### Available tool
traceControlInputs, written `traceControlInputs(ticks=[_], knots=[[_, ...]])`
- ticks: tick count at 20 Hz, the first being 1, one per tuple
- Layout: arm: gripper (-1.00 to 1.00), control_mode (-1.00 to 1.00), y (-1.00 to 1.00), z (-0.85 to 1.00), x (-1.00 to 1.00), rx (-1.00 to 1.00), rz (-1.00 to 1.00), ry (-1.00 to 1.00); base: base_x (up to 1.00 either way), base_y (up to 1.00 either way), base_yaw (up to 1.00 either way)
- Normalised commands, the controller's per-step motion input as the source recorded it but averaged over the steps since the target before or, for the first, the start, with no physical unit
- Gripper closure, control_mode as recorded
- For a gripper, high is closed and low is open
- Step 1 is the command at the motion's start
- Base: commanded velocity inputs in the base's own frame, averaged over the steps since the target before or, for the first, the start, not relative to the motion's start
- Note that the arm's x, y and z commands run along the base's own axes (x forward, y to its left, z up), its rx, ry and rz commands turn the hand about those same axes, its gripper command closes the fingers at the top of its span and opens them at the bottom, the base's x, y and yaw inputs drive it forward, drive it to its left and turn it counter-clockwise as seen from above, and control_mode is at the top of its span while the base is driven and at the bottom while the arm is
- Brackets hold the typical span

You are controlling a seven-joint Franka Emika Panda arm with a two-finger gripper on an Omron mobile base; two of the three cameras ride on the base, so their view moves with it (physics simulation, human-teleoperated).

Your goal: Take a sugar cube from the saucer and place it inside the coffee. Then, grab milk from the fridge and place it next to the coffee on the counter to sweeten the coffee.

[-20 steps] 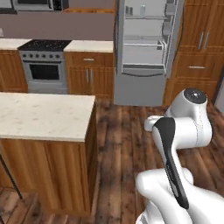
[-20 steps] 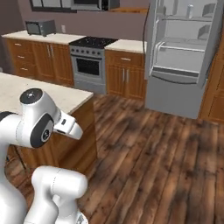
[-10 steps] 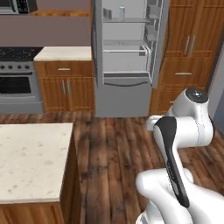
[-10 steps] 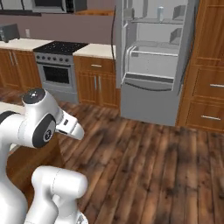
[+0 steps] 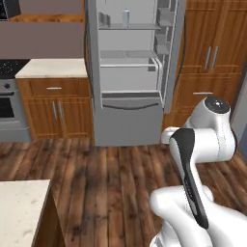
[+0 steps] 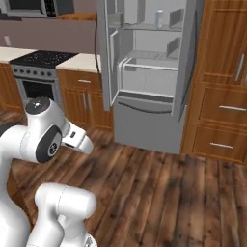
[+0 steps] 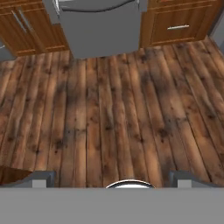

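The fridge [image 5: 128, 116] stands straight ahead with both doors swung open, showing pale shelves; it also fills the middle of the right base view [image 6: 144, 116], and its grey lower front sits at the top of the hand view [image 7: 98, 26]. On its top shelf stands a slim pale carton, apparently the milk [image 5: 126, 18] [image 6: 159, 18]. My gripper [image 7: 113, 178] hangs open and empty over the wooden floor, well short of the fridge. A corner of the beige counter [image 5: 21, 212] shows at the lower left.
A stove [image 6: 38, 72] and a counter run over wooden cabinets [image 5: 50, 69] lie left of the fridge. Tall wooden cabinets [image 5: 212, 58] stand to its right. Between me and the fridge stretches bare wooden floor [image 7: 113, 109].
The whole picture has shifted with the base: the fridge has grown larger and come to the centre, and the island counter has slid off to the lower left. The gripper has stayed open.
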Motion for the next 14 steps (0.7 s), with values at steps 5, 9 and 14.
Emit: traceControlInputs(ticks=[5, 9, 14], knots=[[-1.0, 1.0, 0.0, 0.0, 0.0, 0.0, 0.0, 0.0, 1.0, -0.51, -0.04], [-1.0, 1.0, 0.0, 0.0, 0.0, 0.0, 0.0, 0.0, 1.0, -0.13, -0.09], [-1.0, 1.0, 0.0, 0.0, 0.0, 0.0, 0.0, 0.0, 1.0, 0.0, -0.09]])
